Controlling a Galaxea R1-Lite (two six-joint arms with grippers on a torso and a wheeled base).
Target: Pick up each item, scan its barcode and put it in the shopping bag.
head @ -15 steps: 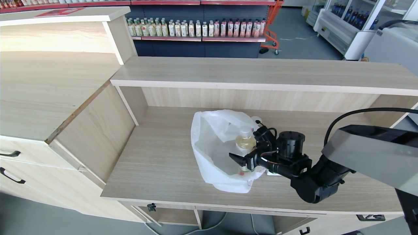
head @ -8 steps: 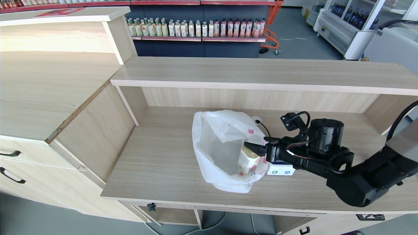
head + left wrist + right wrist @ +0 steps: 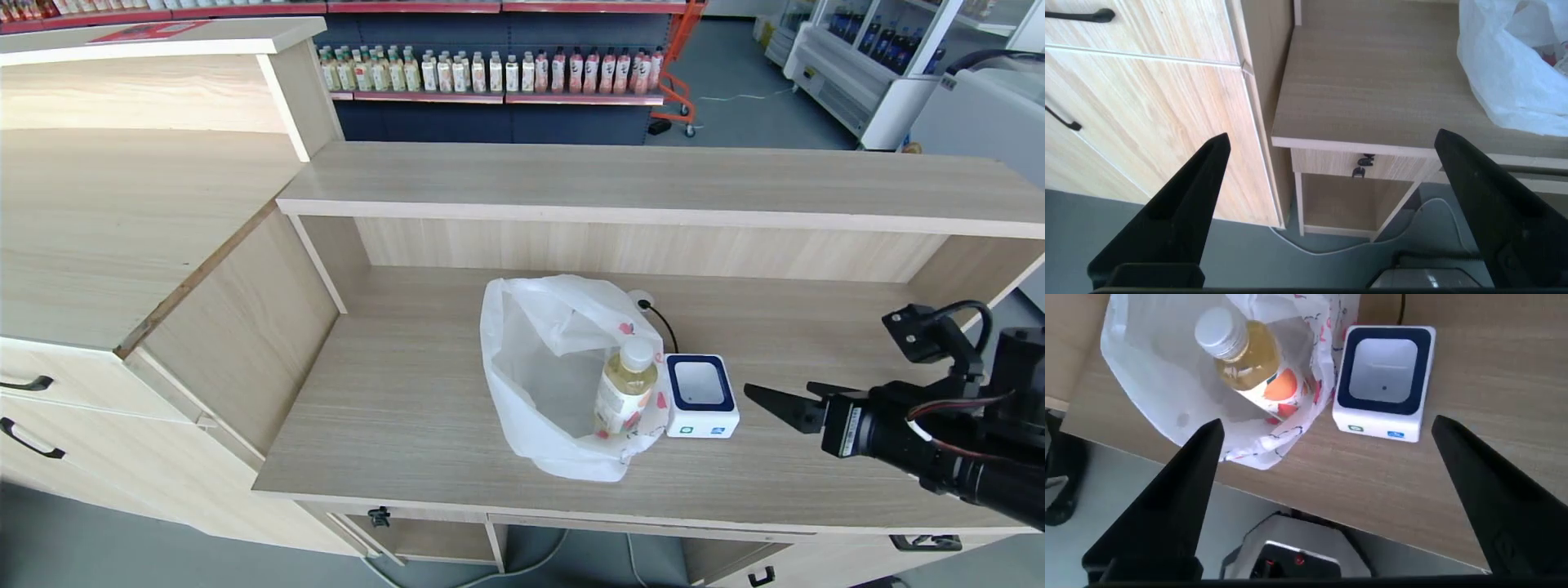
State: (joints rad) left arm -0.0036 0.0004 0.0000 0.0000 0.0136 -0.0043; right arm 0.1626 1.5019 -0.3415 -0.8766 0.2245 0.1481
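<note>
The bottle (image 3: 627, 390) now stands upright inside the bag (image 3: 522, 351) on the desk (image 3: 392, 408), just beside the scanner (image 3: 700, 392). The right gripper (image 3: 784, 398) has let go and drawn back well clear, fingers spread and empty. The left gripper (image 3: 1331, 139) hangs high off the desk's front, fingers likewise released. Judgement: this item is bagged.

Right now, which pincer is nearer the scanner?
The right pincer: it hangs open over the counter beside the scanner, while the left pincer is past the counter's front corner beyond the bag.
</note>
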